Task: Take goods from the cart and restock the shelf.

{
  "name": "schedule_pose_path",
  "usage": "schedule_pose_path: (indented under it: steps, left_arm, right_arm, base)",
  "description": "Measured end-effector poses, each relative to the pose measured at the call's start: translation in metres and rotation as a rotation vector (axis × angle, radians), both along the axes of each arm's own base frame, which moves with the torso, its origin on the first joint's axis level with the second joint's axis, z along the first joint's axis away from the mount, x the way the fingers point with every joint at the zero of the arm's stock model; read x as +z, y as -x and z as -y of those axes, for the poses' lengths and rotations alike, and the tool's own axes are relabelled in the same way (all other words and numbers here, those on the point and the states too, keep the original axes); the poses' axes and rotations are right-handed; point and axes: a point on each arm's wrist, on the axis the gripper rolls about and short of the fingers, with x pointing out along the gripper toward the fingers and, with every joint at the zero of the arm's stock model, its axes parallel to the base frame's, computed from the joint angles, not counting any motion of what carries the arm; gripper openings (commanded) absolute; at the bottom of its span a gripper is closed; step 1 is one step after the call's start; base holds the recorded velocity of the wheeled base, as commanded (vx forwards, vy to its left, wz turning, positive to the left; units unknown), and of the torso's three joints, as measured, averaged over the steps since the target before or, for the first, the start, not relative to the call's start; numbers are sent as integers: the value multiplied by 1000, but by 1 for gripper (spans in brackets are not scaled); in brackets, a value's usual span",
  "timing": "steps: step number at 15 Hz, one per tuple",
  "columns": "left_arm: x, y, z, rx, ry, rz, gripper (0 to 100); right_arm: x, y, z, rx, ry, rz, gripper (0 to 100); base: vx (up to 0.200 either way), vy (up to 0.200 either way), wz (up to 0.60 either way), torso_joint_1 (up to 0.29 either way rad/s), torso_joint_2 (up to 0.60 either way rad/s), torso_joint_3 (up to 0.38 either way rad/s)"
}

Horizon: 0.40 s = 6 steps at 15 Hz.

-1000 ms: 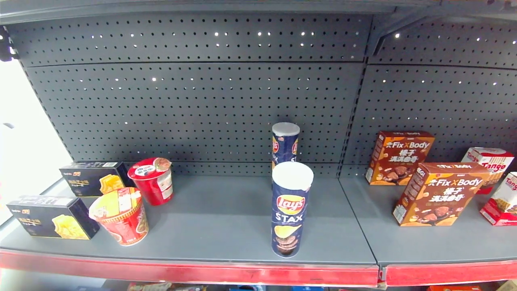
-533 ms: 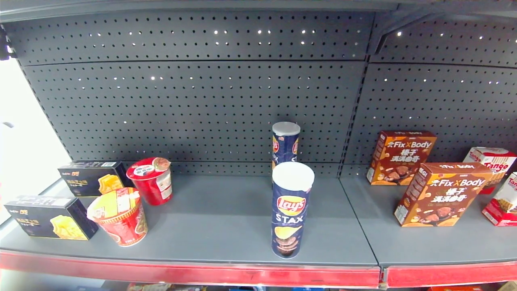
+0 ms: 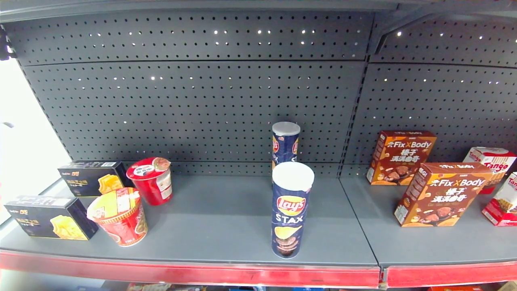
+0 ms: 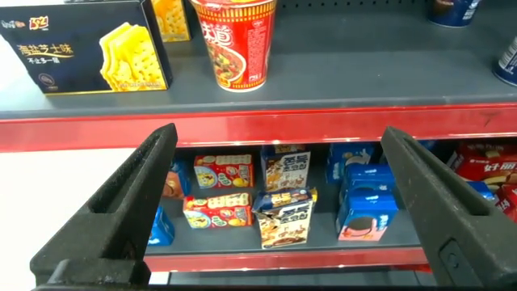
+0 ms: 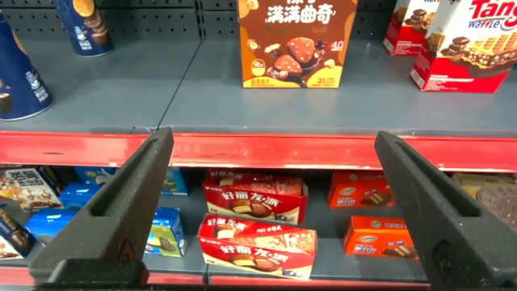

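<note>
A grey shelf [image 3: 218, 218] with a red front edge carries the goods. Two tall blue chip cans stand mid-shelf, one at the front [image 3: 291, 210] and one behind it [image 3: 285, 143]. My left gripper [image 4: 279, 136] is open and holds nothing; it hangs in front of the red edge, below a red noodle cup [image 4: 237, 40] and a black cracker box [image 4: 93, 44]. My right gripper [image 5: 275, 139] is open too, level with the edge, below a brown cookie box [image 5: 295, 40] and beside the front blue can [image 5: 20, 73].
At the shelf's left stand two black boxes [image 3: 50, 218] and two noodle cups [image 3: 119, 216]. On the right are two brown boxes [image 3: 440, 194] and red-white wafer boxes [image 3: 490, 161]. The lower shelf holds packed snack boxes [image 5: 254, 218]. A perforated back panel [image 3: 194, 105] closes the rear.
The head view shifted slightly a second ago, then held still. Nothing on the shelf has moved.
</note>
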Motion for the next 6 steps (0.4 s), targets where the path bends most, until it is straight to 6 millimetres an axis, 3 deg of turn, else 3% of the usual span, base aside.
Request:
schedule_pose_path:
  steps: [6]
  left_arm:
    - [0, 0, 0, 0, 0, 0, 100]
  right_arm:
    - [0, 0, 0, 1, 0, 0, 100]
  base:
    - [0, 0, 0, 0, 0, 0]
